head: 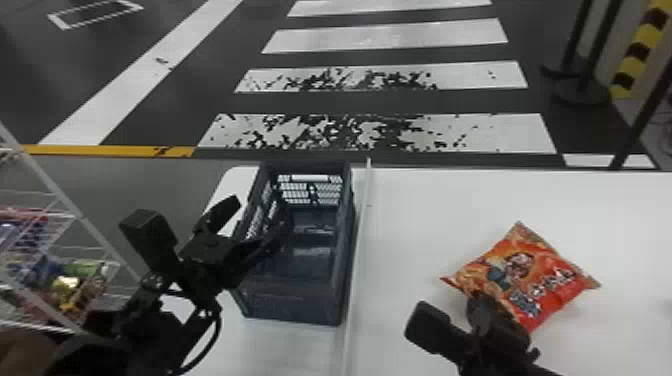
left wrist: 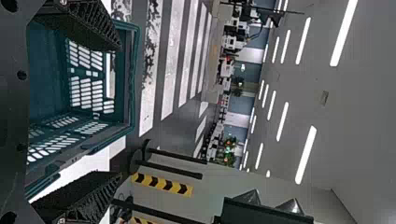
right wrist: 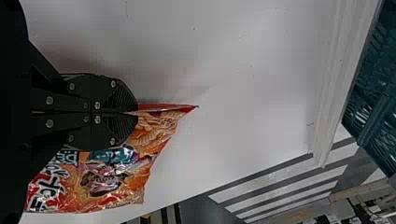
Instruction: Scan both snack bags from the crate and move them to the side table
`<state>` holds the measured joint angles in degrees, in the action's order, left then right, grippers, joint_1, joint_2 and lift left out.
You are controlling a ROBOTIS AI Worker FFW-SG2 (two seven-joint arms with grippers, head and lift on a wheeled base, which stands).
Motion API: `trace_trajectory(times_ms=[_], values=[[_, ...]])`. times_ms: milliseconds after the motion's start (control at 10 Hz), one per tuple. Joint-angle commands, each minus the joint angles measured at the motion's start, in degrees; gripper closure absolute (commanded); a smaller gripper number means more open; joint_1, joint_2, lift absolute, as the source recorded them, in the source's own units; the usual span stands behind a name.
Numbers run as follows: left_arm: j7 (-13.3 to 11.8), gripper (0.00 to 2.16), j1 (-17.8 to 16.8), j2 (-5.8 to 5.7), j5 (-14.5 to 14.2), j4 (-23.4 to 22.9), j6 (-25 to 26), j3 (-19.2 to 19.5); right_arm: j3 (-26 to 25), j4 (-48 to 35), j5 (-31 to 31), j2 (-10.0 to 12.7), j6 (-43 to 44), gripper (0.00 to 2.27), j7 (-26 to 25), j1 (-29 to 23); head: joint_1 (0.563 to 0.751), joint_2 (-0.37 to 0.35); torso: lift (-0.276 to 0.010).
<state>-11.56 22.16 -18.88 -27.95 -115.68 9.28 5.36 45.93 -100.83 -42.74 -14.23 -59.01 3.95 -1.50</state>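
I'm having one orange-and-red glossy plastic snack bag [head: 547, 282] out of the dark blue-green, lattice-walled plastic crate [head: 292, 302]; it's lying on the white tabletop [head: 450, 200], right of the pale raised strip [head: 356, 300]. My right gripper [right wrist: 136, 112] is pinching its edge, black fingers drawn together on the wrapper. My left gripper [left wrist: 116, 111] is reaching over the crate with its fingers spread wide and nothing between them. So I'm judging the removal of this bag from the crate as done. I'm not seeing any proof of a scan, so I can't call that part finished. Releasing this bag at its final spot is still pending, and I'm not able to confirm how far the second bag is getting.
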Motion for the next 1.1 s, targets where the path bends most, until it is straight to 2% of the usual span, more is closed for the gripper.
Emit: trace_trajectory(times_ms=[0,100,200,300,500,700,1000], values=[[-0.40,0.04,-0.45,0.16,0.00,0.46,0.00,-0.08,-4.18,-5.51,2.84,-1.86,5.26,2.24,-2.01,-2.98,0.695,0.176,-0.095],[-0.66,0.04,-0.80,0.34,0.00,1.33,-0.18,-0.35,-9.19,-10.17,6.79,-1.94,9.83,2.24,-2.19,-5.44,0.695,0.172,-0.095],[-0.84,0.04,-1.06,0.34,0.00,1.86,-0.18,-0.44,-15.61,-15.62,14.88,-1.94,13.52,2.24,-1.75,-7.73,0.695,0.170,-0.095],[-0.84,0.04,-1.33,0.34,0.00,1.95,-0.35,-0.44,-22.37,-20.37,23.14,-0.89,15.28,2.24,-1.14,-9.49,0.695,0.168,-0.095],[-0.84,0.04,-2.21,0.34,-0.26,2.13,-0.18,-0.61,-36.08,-24.59,40.46,3.15,18.62,2.24,0.36,-11.07,0.695,0.144,-0.095],[-0.84,0.04,-2.91,0.34,-0.26,3.09,-0.35,-1.23,-49.88,-22.13,60.67,8.16,25.30,2.24,2.38,-12.56,0.695,0.108,-0.095],[-1.01,0.04,-4.14,0.34,-0.26,4.41,-0.88,-2.19,-62.01,-16.24,80.01,13.52,32.15,2.24,1.32,-15.46,0.695,0.012,-0.095]])
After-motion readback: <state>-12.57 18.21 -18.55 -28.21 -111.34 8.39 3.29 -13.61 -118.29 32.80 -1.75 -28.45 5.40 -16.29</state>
